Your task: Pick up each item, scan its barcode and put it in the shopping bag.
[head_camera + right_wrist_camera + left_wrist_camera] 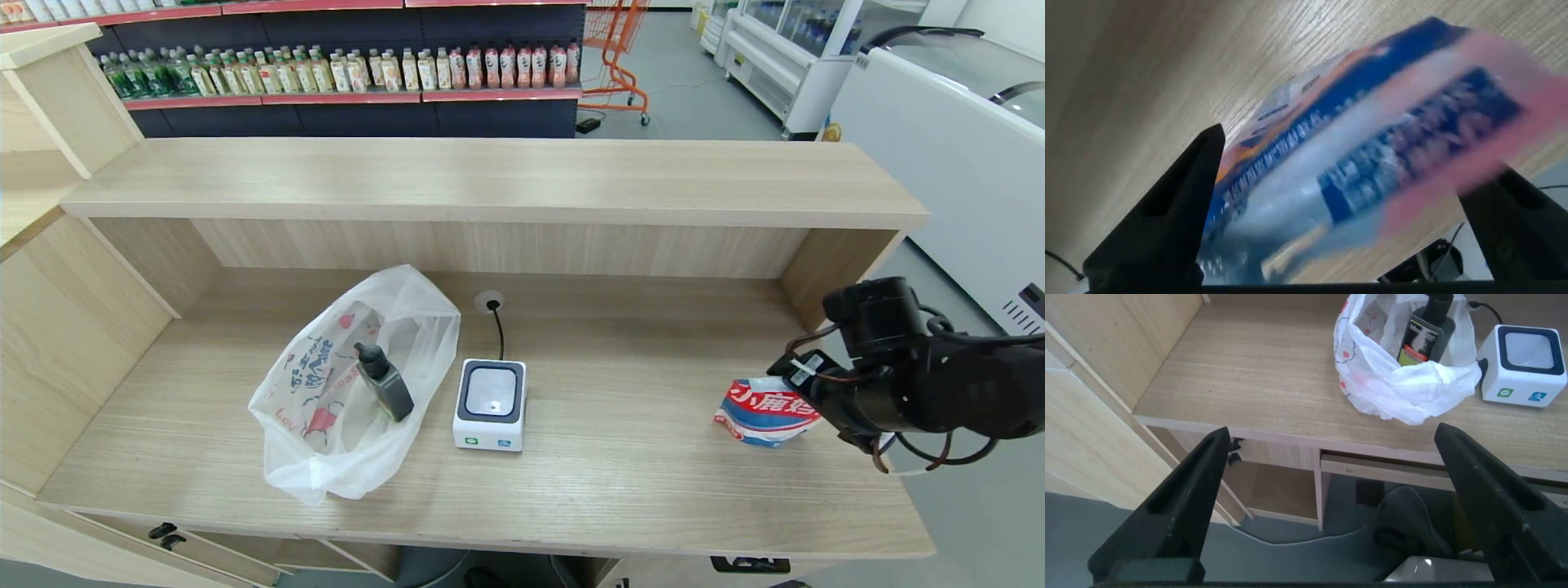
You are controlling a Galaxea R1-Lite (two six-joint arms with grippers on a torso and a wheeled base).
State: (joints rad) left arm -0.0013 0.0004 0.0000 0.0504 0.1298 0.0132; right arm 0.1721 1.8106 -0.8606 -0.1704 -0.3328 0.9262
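Observation:
A red, white and blue snack packet stands tilted near the counter's right end. It lies between the spread fingers of my right gripper, where the same snack packet spans the gap; I cannot tell whether the pads touch it. A white plastic shopping bag lies left of centre with a dark pump bottle in its mouth. The white barcode scanner sits just right of the bag. My left gripper hangs open and empty above the counter's front edge, in front of the shopping bag.
The wooden counter has a raised back ledge and side walls. The scanner's cable runs to a hole at the back. Bare surface lies between scanner and packet. Drink shelves and freezers stand beyond.

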